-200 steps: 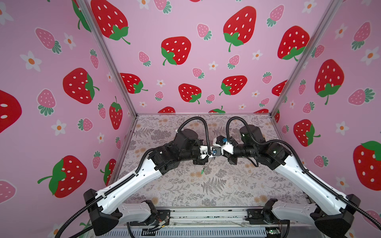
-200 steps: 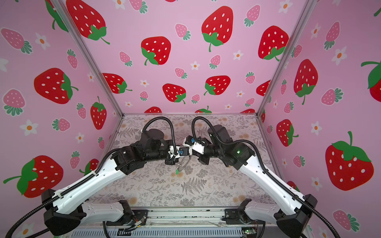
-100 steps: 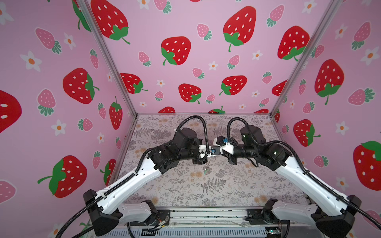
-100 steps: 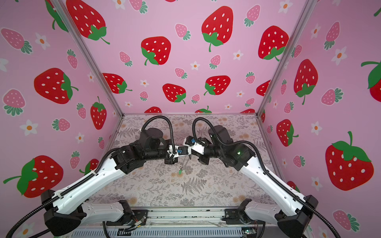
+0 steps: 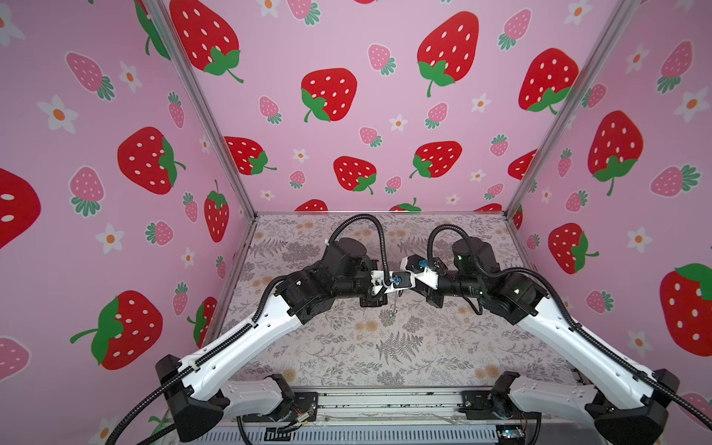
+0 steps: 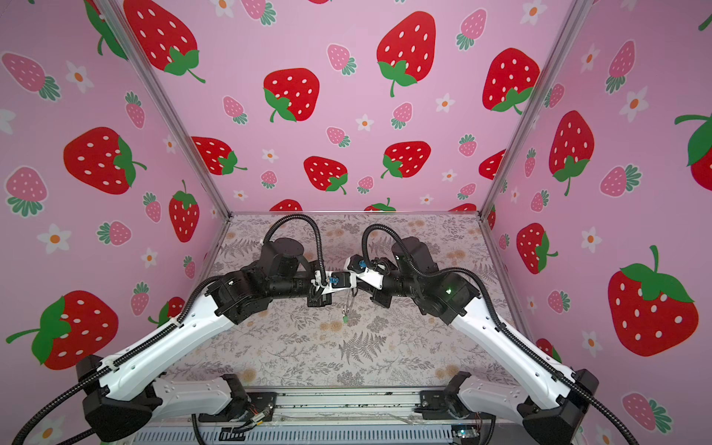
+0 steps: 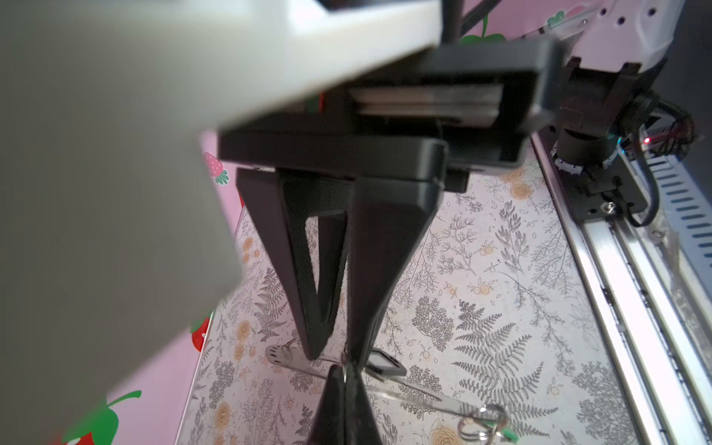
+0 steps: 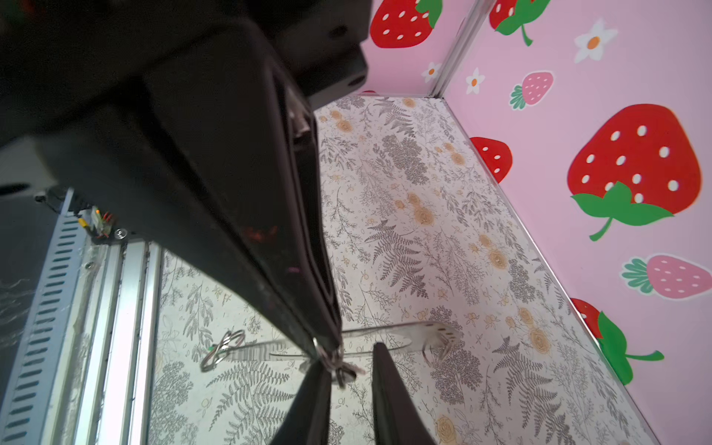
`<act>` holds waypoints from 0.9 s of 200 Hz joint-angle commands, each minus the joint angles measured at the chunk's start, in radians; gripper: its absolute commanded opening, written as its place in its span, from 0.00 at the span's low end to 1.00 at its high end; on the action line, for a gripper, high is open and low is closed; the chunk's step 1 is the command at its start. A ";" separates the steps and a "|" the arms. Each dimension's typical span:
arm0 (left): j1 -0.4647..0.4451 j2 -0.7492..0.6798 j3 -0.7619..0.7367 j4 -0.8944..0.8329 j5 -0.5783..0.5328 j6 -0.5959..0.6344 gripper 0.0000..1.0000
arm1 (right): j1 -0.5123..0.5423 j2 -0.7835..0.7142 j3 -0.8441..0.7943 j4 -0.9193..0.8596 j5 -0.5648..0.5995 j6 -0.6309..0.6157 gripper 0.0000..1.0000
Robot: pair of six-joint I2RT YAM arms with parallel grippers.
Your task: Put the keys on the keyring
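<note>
While the left pincer (image 8: 330, 345) clamps the keyring (image 8: 424, 333), the parted right pincer (image 8: 348, 356) crowds it.

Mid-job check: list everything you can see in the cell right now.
keyring: one, grey metal, held in mid-air at centre
green key: one, bright green, hanging at the keyring's lower end
black-rimmed key: one, pale centre, beside the keyring; threaded or not, cannot tell
table: one, floral grey-and-orange, underneath
walls: three, pink with strawberries, around
left gripper: one, black, shut on the keyring
right gripper: one, black, open, at the keyring
</note>
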 commanded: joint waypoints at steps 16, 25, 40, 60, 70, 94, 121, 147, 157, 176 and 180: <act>0.048 -0.062 -0.050 0.173 0.074 -0.145 0.00 | 0.010 -0.110 -0.103 0.159 0.031 0.025 0.37; 0.055 -0.077 -0.067 0.218 0.085 -0.174 0.00 | 0.011 -0.130 -0.129 0.202 0.022 0.043 0.38; 0.063 -0.095 -0.093 0.288 0.096 -0.227 0.00 | 0.011 -0.145 -0.152 0.242 0.018 0.065 0.41; 0.066 -0.115 -0.129 0.382 0.082 -0.294 0.00 | 0.012 -0.146 -0.159 0.280 -0.010 0.091 0.42; 0.066 -0.124 -0.147 0.427 0.084 -0.320 0.00 | 0.010 -0.141 -0.162 0.300 -0.014 0.106 0.42; 0.066 -0.135 -0.173 0.512 0.078 -0.386 0.00 | 0.011 -0.127 -0.159 0.351 -0.027 0.141 0.42; 0.066 -0.148 -0.200 0.587 0.065 -0.431 0.00 | 0.010 -0.107 -0.151 0.380 0.008 0.175 0.40; 0.066 -0.152 -0.216 0.640 0.058 -0.474 0.00 | 0.012 -0.101 -0.151 0.397 0.047 0.196 0.36; 0.066 -0.155 -0.226 0.662 0.055 -0.488 0.00 | 0.011 -0.097 -0.149 0.398 0.052 0.200 0.35; 0.066 -0.156 -0.236 0.691 0.048 -0.505 0.00 | 0.010 -0.096 -0.148 0.413 0.063 0.206 0.31; 0.066 -0.156 -0.237 0.694 0.048 -0.507 0.00 | 0.012 -0.099 -0.148 0.417 0.062 0.206 0.31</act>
